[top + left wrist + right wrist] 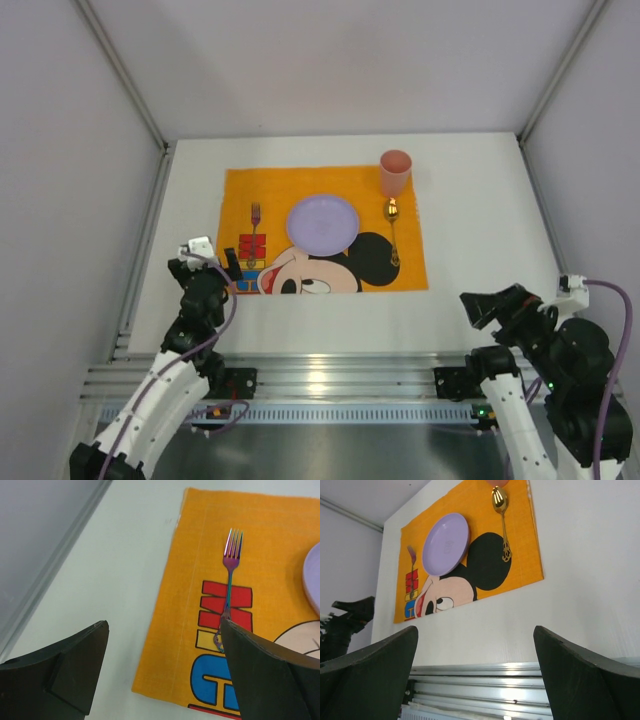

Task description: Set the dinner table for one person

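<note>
Nearest the lens, low in the top view: left gripper (164, 627), fingers spread wide, nothing between them; right gripper (475, 630) likewise released and empty. The dinner table (480, 200) fills the floor of the enclosure, a white matte slab running from the arm bases out to the back wall. On its middle lies the orange Mickey Mouse placemat (250, 185), flat and square to the table edges. At the mat's centre sits a lilac plate (323, 222). At 9 o'clock of the plate is a fork (254, 222), tines toward 12. At 3 o'clock is a gold spoon (392, 230), bowl toward 12. At about 1 o'clock is a pink cup (395, 172), upright, just beyond the spoon bowl. All four pieces rest on the mat, apart from one another. The left gripper sits at about 8 o'clock of the plate, over the mat's near-left corner. In the wrist view its right finger hides the fork's handle end, and contact cannot be judged. The right gripper sits at about 5 o'clock, over bare table, well apart from the mat. Judgement: the setting reads as complete, so the step in hand is pulling clear. To do it well, the left arm should keep its fingers wide and rise straight up before drawing toward 6, since a sideways sweep could nudge the fork or ruck the mat corner. The right arm has open table to retreat over.
</note>
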